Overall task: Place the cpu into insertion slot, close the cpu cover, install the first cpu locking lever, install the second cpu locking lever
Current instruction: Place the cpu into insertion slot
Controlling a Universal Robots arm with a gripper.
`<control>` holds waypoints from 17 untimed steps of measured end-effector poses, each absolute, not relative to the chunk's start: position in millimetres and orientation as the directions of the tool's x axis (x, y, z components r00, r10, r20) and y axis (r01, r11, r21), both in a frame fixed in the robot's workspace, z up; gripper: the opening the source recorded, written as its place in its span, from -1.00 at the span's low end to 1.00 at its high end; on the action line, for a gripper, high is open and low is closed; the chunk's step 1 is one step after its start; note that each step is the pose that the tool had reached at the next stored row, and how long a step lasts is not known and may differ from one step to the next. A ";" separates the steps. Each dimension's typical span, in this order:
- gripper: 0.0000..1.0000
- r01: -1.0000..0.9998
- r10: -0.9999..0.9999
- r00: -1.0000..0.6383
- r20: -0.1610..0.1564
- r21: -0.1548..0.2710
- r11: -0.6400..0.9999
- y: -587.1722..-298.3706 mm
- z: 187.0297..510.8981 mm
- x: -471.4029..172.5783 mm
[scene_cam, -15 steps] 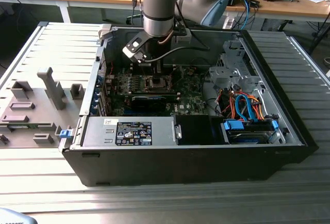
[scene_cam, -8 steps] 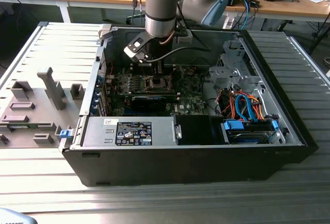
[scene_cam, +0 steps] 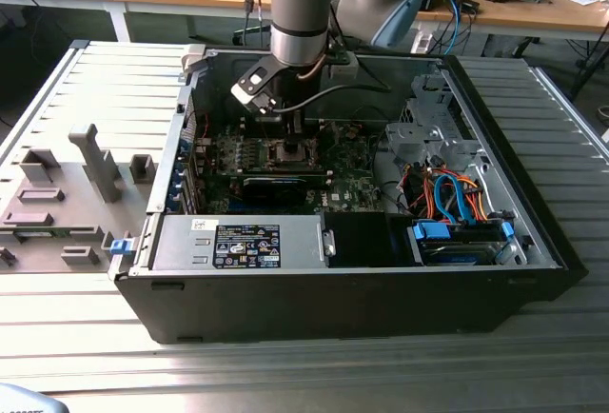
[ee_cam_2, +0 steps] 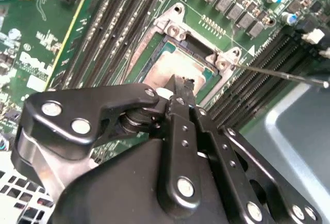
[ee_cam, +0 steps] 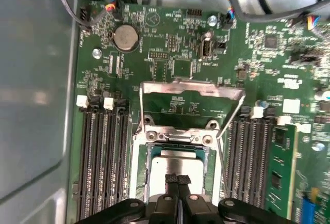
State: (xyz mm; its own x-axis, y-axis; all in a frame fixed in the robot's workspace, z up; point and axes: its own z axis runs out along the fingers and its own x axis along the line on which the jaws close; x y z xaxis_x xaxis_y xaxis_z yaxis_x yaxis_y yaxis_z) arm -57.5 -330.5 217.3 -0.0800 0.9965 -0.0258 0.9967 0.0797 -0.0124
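Note:
My gripper [ee_cam: 178, 179] hangs low over the insertion slot [ee_cam: 139, 180], its two black fingers pressed together and shut. In both wrist views the fingertips sit over the cpu [ee_cam: 170, 163], whose dull silver top lies flat inside the slot [ee_cam_2: 206, 61]. I cannot tell whether they touch it. The cpu cover [ee_cam: 191, 86] stands swung up and open past the slot, with green board showing through its window. A thin locking lever [ee_cam_2: 278, 72] sticks out loose beside the slot. In the exterior view the gripper [scene_cam: 288, 139] reaches down into the open computer case above the slot [scene_cam: 288, 154].
Black memory slots [ee_cam: 100, 157] flank the slot, with a green memory stick [ee_cam: 278, 167] on one side. In the case are a long black card [scene_cam: 276, 187], a power supply [scene_cam: 238, 242] and a drive bay with blue and orange cables [scene_cam: 447, 199]. Grey fixtures [scene_cam: 67, 189] lie at the exterior view's left.

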 end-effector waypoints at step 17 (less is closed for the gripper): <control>-0.79 0.996 0.997 -0.081 -0.021 -0.032 0.080 -330.6 279.4 -44.9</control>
